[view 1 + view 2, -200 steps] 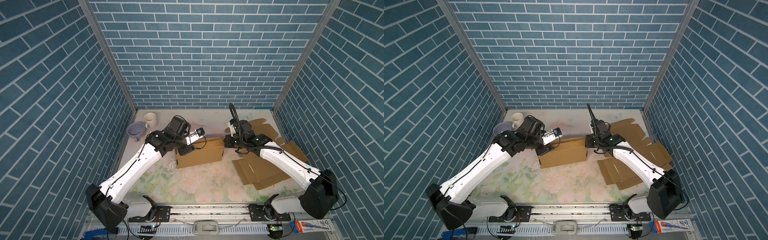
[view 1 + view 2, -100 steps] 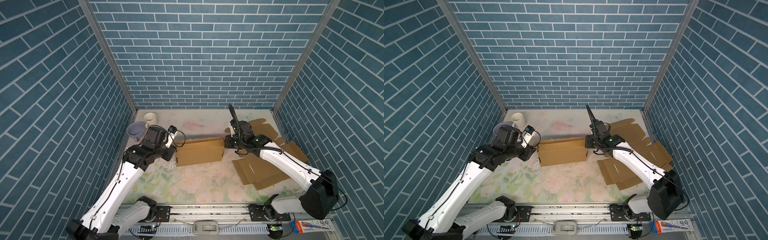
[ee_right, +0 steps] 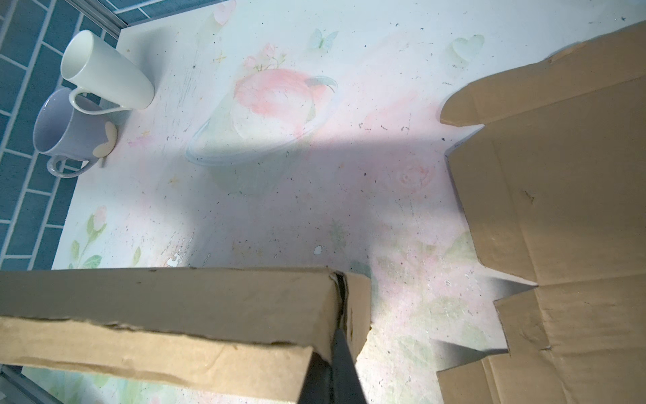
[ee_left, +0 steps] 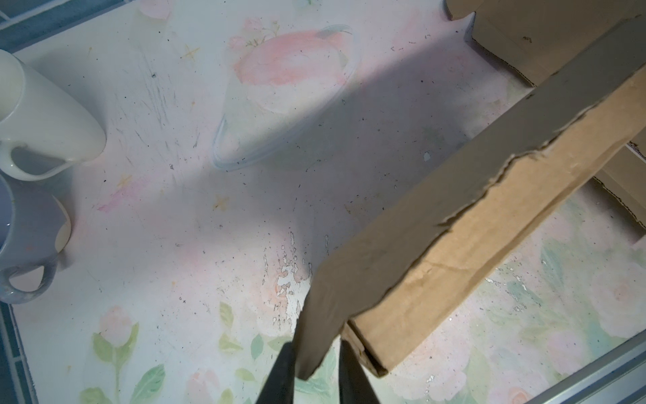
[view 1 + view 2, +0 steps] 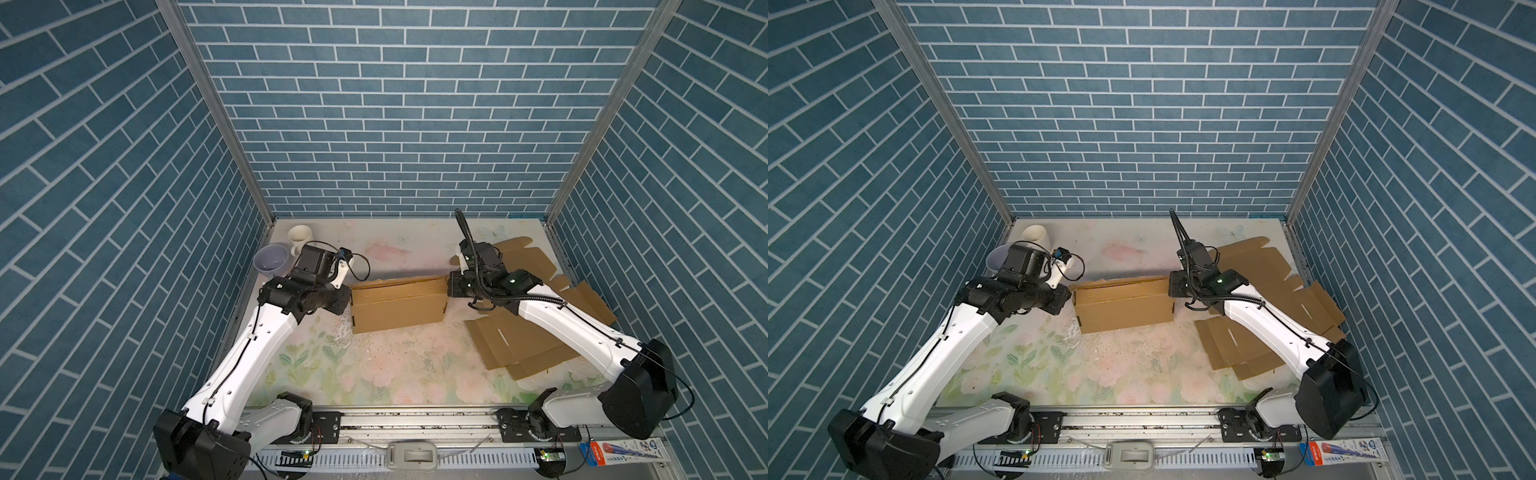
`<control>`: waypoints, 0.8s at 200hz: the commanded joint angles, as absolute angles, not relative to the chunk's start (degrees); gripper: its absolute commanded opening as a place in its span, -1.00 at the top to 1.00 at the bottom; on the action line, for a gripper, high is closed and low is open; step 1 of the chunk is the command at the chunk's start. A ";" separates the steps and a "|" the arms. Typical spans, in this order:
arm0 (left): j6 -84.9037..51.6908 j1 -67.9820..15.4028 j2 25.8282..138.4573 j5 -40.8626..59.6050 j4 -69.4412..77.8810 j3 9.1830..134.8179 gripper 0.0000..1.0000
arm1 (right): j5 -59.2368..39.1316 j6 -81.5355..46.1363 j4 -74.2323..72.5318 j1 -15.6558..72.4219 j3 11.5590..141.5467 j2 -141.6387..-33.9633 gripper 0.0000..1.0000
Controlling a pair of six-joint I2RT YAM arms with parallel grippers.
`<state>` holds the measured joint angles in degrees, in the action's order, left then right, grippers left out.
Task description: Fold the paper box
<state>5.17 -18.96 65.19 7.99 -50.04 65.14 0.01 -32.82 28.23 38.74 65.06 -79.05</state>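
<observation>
Left gripper (image 4: pixel 316 348): sits round an end flap of the cardboard box (image 5: pixel 397 305); I cannot tell if it pinches.
Right gripper (image 3: pixel 330 360): closed tight on the other end.

White arms (image 5: pixel 253 340), black joints (image 5: pixel 291 296), cables (image 5: pixel 505 297)

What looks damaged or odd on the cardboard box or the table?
The paper box has a ragged, torn flap edge in the left wrist view. The table print has flaked white beside it.

Upright white mug (image 5: pixel 300 237) just beside lavender mug (image 5: pixel 272 257)
</observation>
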 commanded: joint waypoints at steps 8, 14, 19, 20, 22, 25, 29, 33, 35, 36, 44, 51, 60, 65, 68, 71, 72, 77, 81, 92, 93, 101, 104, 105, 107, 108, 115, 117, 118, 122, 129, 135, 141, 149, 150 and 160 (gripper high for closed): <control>6.48 -18.13 65.77 9.13 -49.80 66.97 0.52 | 0.51 -35.46 34.06 39.42 63.21 -79.37 1.00; 6.47 -18.12 65.98 9.29 -49.83 67.10 0.56 | 0.45 -35.55 34.04 39.48 63.19 -79.32 1.00; 6.50 -18.10 66.21 9.62 -49.83 67.21 0.60 | 0.47 -35.51 34.08 39.49 63.19 -79.36 1.00; 6.50 -18.10 66.24 9.69 -49.83 67.22 0.60 | 0.46 -35.55 34.05 39.48 63.19 -79.36 1.00; 6.50 -18.10 66.33 9.85 -49.88 67.23 0.62 | 0.44 -35.52 34.09 39.49 63.19 -79.37 1.00; 6.46 -18.11 66.50 10.10 -49.92 67.30 0.64 | 0.47 -35.59 34.09 39.59 63.24 -79.37 1.00; 6.40 -18.08 66.67 10.45 -49.92 67.37 0.67 | 0.53 -35.60 34.03 39.60 63.20 -79.37 1.00; 6.35 -18.10 66.79 10.78 -50.00 67.40 0.71 | 0.53 -35.65 34.01 39.58 63.24 -79.28 1.00; 6.29 -18.10 66.86 10.91 -50.01 67.41 0.72 | 0.57 -35.68 34.01 39.56 63.23 -79.28 1.00; 6.26 -18.10 66.87 10.99 -50.01 67.41 0.73 | 0.64 -35.68 34.01 39.55 63.21 -79.28 1.00; 6.02 -18.04 67.16 11.31 -50.10 67.34 0.79 | 0.79 -35.85 34.06 39.62 63.19 -79.19 1.00; 5.89 -18.10 67.24 11.51 -50.10 67.26 0.84 | 0.81 -35.94 34.02 39.64 63.19 -79.04 1.00; 5.67 -18.08 67.41 11.51 -50.26 67.15 0.90 | 1.04 -36.12 34.00 39.72 63.05 -78.88 1.00; 5.55 -18.10 67.39 11.44 -50.34 67.10 0.93 | 1.10 -36.24 33.99 39.74 62.94 -78.80 1.00; 5.43 -18.06 67.41 11.42 -50.36 67.14 0.94 | 1.14 -36.26 34.00 39.73 62.93 -78.76 1.00; 5.33 -18.08 67.40 11.42 -50.43 67.15 0.95 | 1.13 -36.29 34.02 39.73 62.93 -78.68 1.00; 5.30 -18.05 67.41 11.43 -50.44 67.19 0.95 | 1.14 -36.30 34.02 39.73 62.89 -78.67 1.00; 5.11 -18.08 67.50 11.34 -50.58 67.23 0.96 | 1.13 -36.39 34.01 39.73 62.84 -78.66 1.00; 4.94 -18.10 67.47 11.27 -50.69 67.36 0.96 | 1.13 -36.47 34.06 39.73 62.84 -78.58 1.00; 4.07 -17.94 67.55 10.66 -51.01 67.73 0.99 | 1.07 -36.63 33.93 39.83 62.78 -78.53 1.00; 3.92 -17.93 67.53 10.65 -51.04 67.75 0.99 | 1.06 -36.64 33.93 39.82 62.81 -78.51 1.00; 3.18 -17.80 67.51 10.31 -51.23 68.14 0.99 | 1.03 -36.73 33.97 39.83 62.77 -78.51 1.00; 2.90 -17.68 67.58 10.35 -51.24 68.32 0.99 | 1.05 -36.74 33.93 39.77 62.77 -78.49 1.00; 2.73 -17.67 67.58 10.36 -51.24 68.39 0.99 | 1.05 -36.74 33.93 39.79 62.76 -78.49 1.00; 2.51 -17.60 67.59 10.41 -51.31 68.45 0.99 | 1.05 -36.80 33.93 39.85 62.69 -78.49 1.00; 2.31 -17.55 67.59 10.39 -51.32 68.50 0.99 | 1.05 -36.82 33.93 39.88 62.68 -78.49 1.00; 1.34 -17.45 67.61 11.13 -51.24 68.79 1.00 | 1.01 -36.89 33.93 39.92 62.67 -78.53 1.00; 1.19 -17.39 67.73 11.40 -51.17 68.86 1.00 | 1.02 -36.91 33.99 39.91 62.67 -78.45 1.00; 0.95 -17.40 67.74 11.59 -51.16 68.88 1.00 | 1.04 -36.91 33.96 39.95 62.67 -78.51 1.00; 0.44 -17.39 67.84 12.30 -51.10 69.03 1.00 | 1.12 -36.99 34.00 39.98 62.63 -78.49 1.00; -0.38 -17.40 67.95 13.38 -50.98 69.16 1.00 | 1.11 -37.08 33.84 39.99 62.58 -78.53 1.00; -1.11 -17.40 68.19 13.96 -50.81 69.09 1.00 | 1.19 -37.17 33.84 40.13 62.49 -78.47 1.00; -1.92 -17.37 68.28 14.42 -50.56 68.96 1.00 | 1.20 -37.27 33.80 40.08 62.43 -78.40 1.00; -2.92 -17.28 68.43 15.09 -50.05 68.61 1.00 | 1.27 -37.38 33.66 40.19 62.33 -78.40 1.00; -3.13 -17.30 68.41 15.19 -49.94 68.58 1.00 | 1.29 -37.41 33.62 40.18 62.32 -78.40 1.00; -4.54 -17.15 68.49 16.20 -49.16 68.06 1.00 | 1.39 -37.51 33.58 40.16 62.31 -78.48 1.00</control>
<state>-0.10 -17.76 68.12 12.80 -49.89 67.48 0.82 -34.74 28.49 39.48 64.95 -78.70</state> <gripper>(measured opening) 0.049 0.045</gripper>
